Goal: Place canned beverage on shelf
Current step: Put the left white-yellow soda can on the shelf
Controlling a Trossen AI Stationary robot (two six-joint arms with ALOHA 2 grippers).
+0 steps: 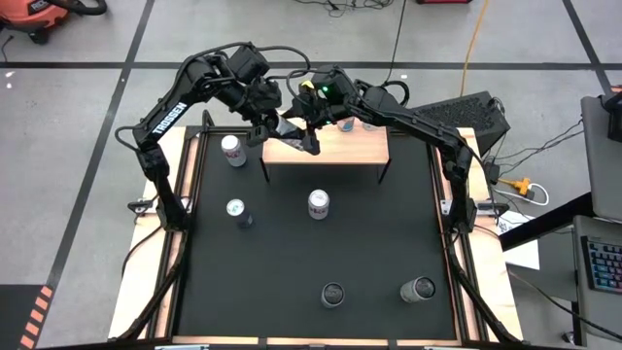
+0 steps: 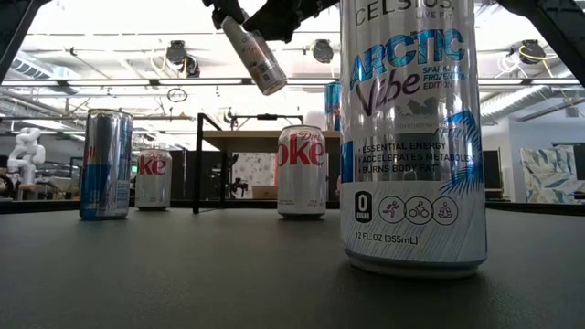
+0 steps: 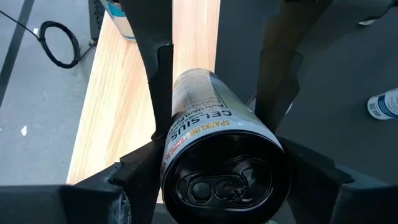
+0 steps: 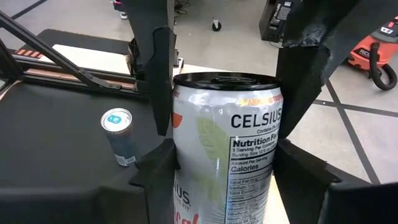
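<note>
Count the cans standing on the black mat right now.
5: far-left can, left can, centre can, front can, front-right can. The arms might hide more near the shelf.

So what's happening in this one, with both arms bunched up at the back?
Both grippers meet over the wooden shelf at the table's far edge, with one white Celsius can between them. The left gripper and the right gripper each have their fingers around it, tilted in the air above the shelf. It looks like a handover or a shared placement. Other cans stand on the black mat.
</note>
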